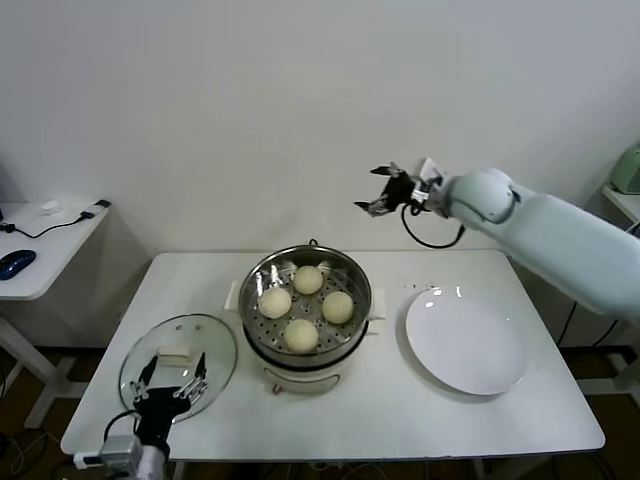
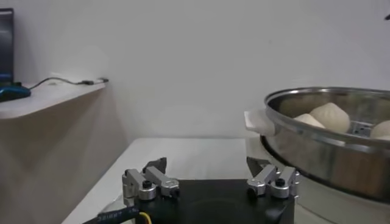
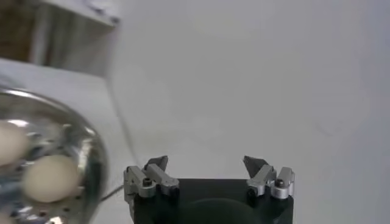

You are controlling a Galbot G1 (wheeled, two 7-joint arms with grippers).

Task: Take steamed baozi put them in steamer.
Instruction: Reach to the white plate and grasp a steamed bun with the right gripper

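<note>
While all four steamed baozi [image 1: 305, 305] are seen lying on the perforated tray inside the steamer [image 1: 356, 275], neither gripper is holding anything. The steamer is placed at the middle of the white table [image 1: 520, 415], with a white plate [image 1: 466, 343] just to its right and a glass lid [image 1: 218, 352] to its left near the front edge. The right gripper [image 1: 383, 190] is raised in the air behind the table, above and to the right of the steamer, and its jaws are spread wide with nothing between them. The left gripper [image 1: 172, 381] is kept low at the near left corner, over the glass lid, and its jaws are likewise spread apart and empty. A side table [image 1: 45, 262] is visible at far left.
</note>
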